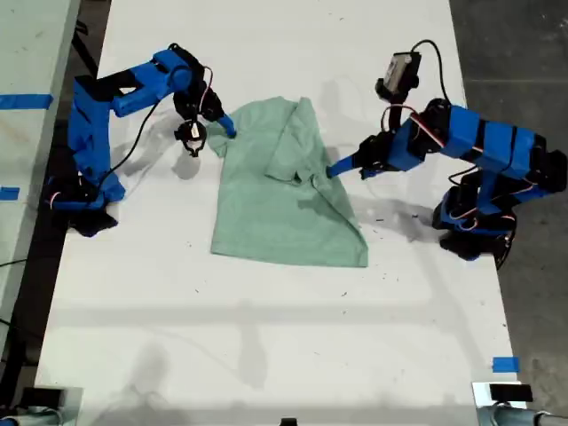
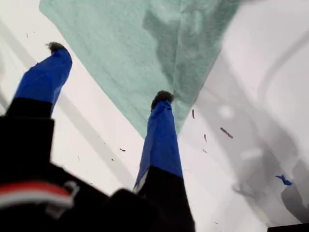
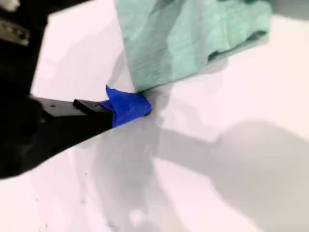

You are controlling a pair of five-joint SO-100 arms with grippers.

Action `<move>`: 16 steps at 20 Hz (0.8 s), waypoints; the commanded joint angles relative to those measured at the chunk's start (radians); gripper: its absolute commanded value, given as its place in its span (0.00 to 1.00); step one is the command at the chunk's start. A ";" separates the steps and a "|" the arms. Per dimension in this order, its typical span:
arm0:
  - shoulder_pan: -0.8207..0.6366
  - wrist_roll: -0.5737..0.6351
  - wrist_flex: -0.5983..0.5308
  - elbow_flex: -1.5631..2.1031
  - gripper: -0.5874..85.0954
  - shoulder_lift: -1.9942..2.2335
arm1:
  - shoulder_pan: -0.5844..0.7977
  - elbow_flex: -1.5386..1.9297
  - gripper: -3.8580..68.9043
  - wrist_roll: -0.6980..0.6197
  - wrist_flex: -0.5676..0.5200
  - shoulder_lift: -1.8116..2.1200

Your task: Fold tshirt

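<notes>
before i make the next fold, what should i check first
1. My first gripper open: ok, fingers spread wide.
2. First gripper holding the shirt: not ok. One fingertip only meets the cloth's edge, and the other is over bare table.
3. My second gripper holding cloth: cannot tell. Only one finger shows, at the shirt's edge.
4. Shirt lying flat: not ok. In the exterior view one side is folded over and creased.
5. Room on the table around the shirt: ok.
</notes>
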 commanded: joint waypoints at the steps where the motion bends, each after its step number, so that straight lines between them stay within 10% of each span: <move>1: -0.028 0.012 -0.035 -0.038 0.32 -0.063 | -0.014 0.002 0.48 0.014 -0.014 0.069; 5: -0.017 0.005 -0.021 -0.057 0.03 -0.067 | 0.000 0.029 0.48 0.012 -0.023 0.091; 16: 0.049 -0.020 0.152 -0.147 0.01 0.272 | 0.006 0.067 0.48 0.017 -0.055 0.091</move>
